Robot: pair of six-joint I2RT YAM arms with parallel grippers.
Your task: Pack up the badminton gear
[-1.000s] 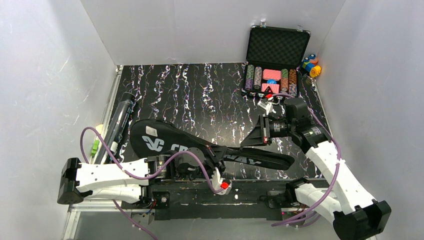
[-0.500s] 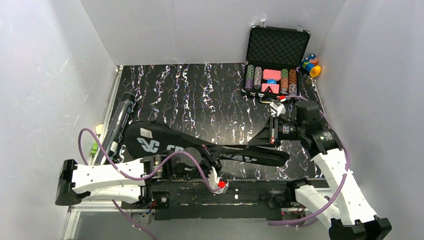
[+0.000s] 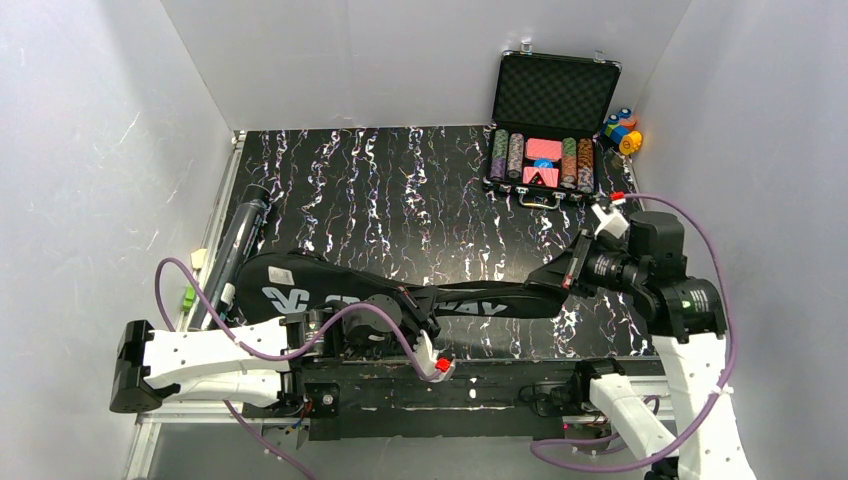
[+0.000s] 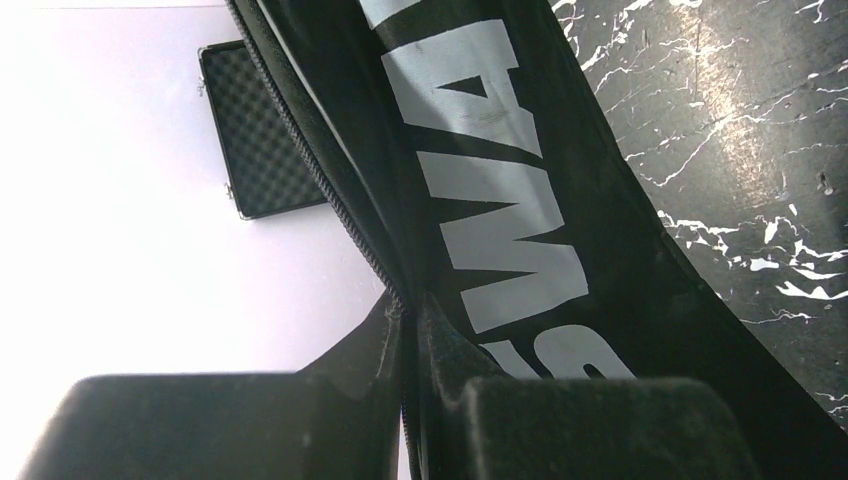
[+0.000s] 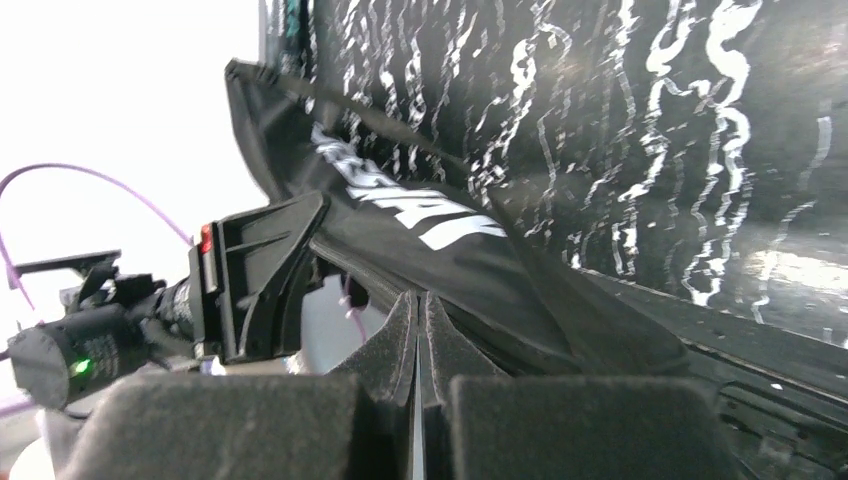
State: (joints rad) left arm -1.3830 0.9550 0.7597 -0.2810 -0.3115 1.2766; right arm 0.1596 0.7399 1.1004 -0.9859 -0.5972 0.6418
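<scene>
The long black bag [image 3: 300,285] with white lettering lies stretched across the near part of the table. Its wide end is at the left and its narrow end at the right. My left gripper [image 3: 428,318] is shut on the bag's zipper edge near its middle; in the left wrist view the gripper [image 4: 412,340] pinches the seam of the bag [image 4: 500,200]. My right gripper [image 3: 572,272] is shut on the bag's narrow end, lifted slightly off the table. In the right wrist view the gripper [image 5: 418,320] nips the bag [image 5: 420,215]. The dark tube [image 3: 237,245] lies along the left edge.
An open black case of poker chips [image 3: 545,100] stands at the back right, with small coloured blocks [image 3: 622,130] beside it against the right wall. A small green object [image 3: 188,295] sits at the left rim by the tube. White walls enclose the table.
My right gripper has moved to the right along the bag to its narrow end, which has shifted slightly left. The bag's wide end has slid slightly left; the left gripper has kept its hold.
</scene>
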